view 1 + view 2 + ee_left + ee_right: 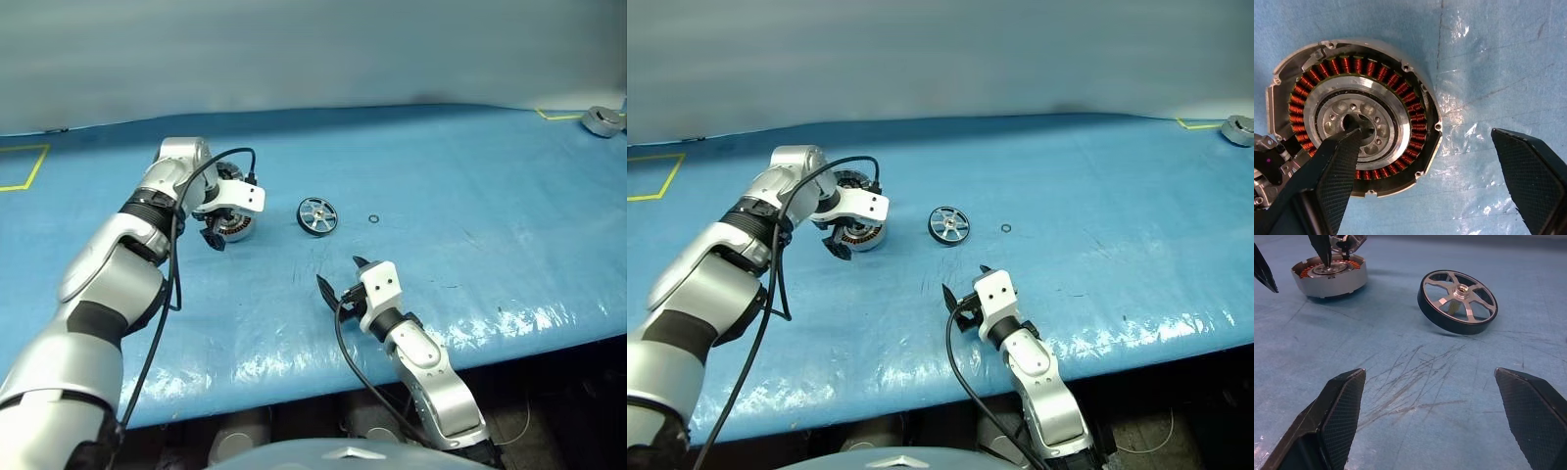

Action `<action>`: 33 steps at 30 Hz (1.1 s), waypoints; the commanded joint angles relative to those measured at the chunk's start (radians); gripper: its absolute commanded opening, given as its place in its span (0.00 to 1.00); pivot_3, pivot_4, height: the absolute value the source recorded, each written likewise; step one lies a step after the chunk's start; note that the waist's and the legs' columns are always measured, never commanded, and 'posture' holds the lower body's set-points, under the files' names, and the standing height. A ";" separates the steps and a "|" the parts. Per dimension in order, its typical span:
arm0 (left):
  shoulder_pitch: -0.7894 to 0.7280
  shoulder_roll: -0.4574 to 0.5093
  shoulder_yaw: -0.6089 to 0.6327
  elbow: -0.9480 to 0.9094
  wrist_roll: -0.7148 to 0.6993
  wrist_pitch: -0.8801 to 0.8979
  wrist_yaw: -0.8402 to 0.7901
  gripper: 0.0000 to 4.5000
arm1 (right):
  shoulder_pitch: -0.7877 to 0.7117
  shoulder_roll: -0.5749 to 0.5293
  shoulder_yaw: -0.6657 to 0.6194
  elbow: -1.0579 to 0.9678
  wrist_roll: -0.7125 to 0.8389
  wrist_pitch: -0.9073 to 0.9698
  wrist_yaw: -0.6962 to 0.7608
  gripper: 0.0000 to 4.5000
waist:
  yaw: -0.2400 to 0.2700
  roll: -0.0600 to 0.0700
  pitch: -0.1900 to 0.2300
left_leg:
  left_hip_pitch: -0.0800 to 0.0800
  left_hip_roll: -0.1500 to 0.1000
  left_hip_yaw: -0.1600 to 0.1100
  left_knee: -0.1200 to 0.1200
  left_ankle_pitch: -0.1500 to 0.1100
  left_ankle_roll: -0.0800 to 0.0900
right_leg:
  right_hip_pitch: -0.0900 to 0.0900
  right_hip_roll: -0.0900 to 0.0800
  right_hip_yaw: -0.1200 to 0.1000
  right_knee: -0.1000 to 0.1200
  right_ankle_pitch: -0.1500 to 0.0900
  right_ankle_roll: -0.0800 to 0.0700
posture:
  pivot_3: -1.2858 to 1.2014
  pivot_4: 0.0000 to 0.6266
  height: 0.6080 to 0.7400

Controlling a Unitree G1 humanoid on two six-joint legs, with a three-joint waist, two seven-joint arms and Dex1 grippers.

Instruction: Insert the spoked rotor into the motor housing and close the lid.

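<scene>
Blue-covered counter (470, 196), yellow tape outlines near its far corners. The motor housing (1354, 117) sits open-face-up on the counter at about 9 o'clock of the spoked rotor (316, 215), near it but apart; the copper-orange windings ring and central hub are exposed, with no rotor and no lid on it. Left gripper (223, 227) points steeply down over the housing with fingers spread wide: in the left wrist view one finger (1339, 166) has its tip over the central hub, the other stands outside the housing wall over bare counter. Whether the inner fingertip actually touches the hub cannot be told. Nothing is clamped. The spoked rotor lies on the counter slightly tilted, one edge of its dark rim lifted as seen from the right wrist view (1457, 301), silver spokes and hub facing up. A tiny thin black ring (373, 218) lies just at 3 o'clock of the rotor, separate from it. Right gripper (338, 279) hovers low and nearly level at about 5 o'clock of the rotor, well short of it, pointing toward it with fingers apart and empty. The lid (602, 120), a round silver part, rests at the far right edge of the counter, about 2 o'clock of the rotor, well apart from everything else.
</scene>
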 commanded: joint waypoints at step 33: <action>0.198 0.069 0.059 -0.322 -0.018 0.016 -0.020 0.45 | -0.013 0.044 0.016 0.019 -0.014 -0.039 -0.033 1.00 | -0.008 0.000 0.000 | 0.000 0.002 0.000 0.007 0.000 0.000 | 0.000 -0.001 0.002 0.008 0.000 0.000 | 0.52 0.24 1.00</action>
